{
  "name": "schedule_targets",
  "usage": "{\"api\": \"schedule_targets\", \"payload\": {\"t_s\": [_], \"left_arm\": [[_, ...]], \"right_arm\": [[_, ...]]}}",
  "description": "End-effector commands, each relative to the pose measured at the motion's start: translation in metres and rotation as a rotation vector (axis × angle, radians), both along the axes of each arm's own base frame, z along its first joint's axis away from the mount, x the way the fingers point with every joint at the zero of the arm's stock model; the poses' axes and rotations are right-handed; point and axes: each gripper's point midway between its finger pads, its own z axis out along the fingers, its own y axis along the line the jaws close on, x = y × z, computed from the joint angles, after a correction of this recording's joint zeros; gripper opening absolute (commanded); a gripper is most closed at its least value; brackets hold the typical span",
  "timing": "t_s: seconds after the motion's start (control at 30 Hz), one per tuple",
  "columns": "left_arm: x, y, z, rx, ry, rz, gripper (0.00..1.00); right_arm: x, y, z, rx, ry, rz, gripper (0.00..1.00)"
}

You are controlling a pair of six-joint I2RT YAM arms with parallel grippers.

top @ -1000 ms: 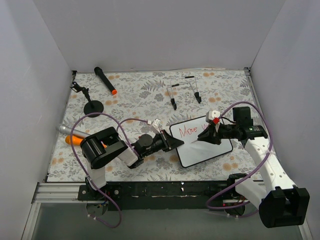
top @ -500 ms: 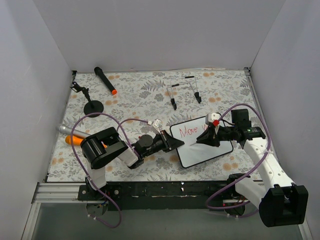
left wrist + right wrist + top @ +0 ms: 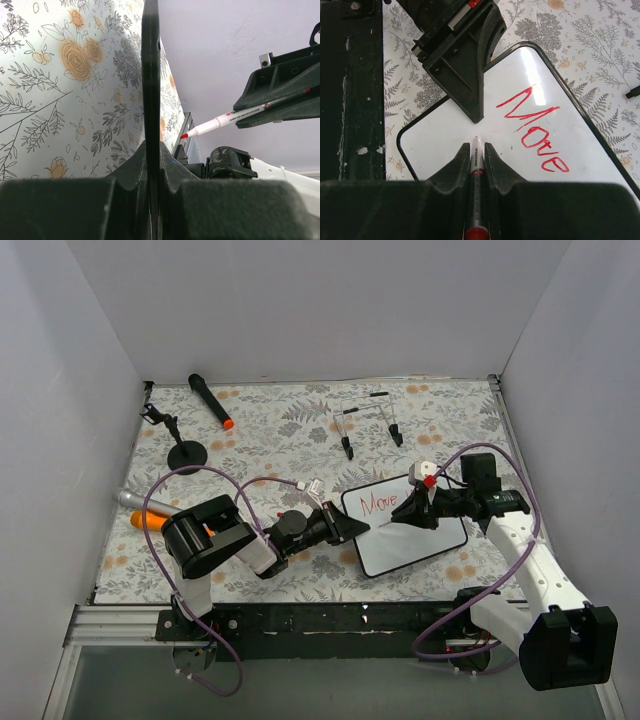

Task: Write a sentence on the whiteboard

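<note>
The whiteboard (image 3: 420,542) lies at the front middle of the floral table, slightly turned. My left gripper (image 3: 352,528) is shut on its left edge; in the left wrist view the whiteboard (image 3: 150,75) runs edge-on between the fingers of the left gripper (image 3: 151,146). My right gripper (image 3: 408,510) is shut on a red marker (image 3: 477,167). The marker's tip (image 3: 184,135) hovers just off the board's left middle, below the writing. Of the sentence (image 3: 535,127), the red word "Move" shows; the sentence (image 3: 378,503) sits at the board's upper left.
A black microphone with an orange tip (image 3: 211,401) lies at the back left, near a small black stand (image 3: 186,452). A silver and orange object (image 3: 140,510) lies by the left wall. A wire stand with black feet stands behind the board. White walls enclose three sides.
The right wrist has shifted slightly left and back, while the marker tip stays over about the same spot. The left gripper and the board have not moved.
</note>
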Motion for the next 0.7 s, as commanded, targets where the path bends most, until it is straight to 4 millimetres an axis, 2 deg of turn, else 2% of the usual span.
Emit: {"api": "schedule_targets", "payload": {"t_s": [0.0,0.4,0.67], "left_arm": [[-0.001,-0.005,0.061,-0.159,-0.151,-0.007,0.0],[-0.001,-0.006,0.059,-0.11,-0.18,-0.01,0.0],[-0.004,-0.004,0.057,-0.087,-0.201,-0.013,0.0]], "right_arm": [[0.008,0.001,0.019,-0.004,-0.049,0.006,0.01],[0.011,-0.001,0.036,-0.001,-0.083,-0.015,0.01],[-0.007,-0.004,0.017,-0.019,-0.051,0.013,0.01]]}}
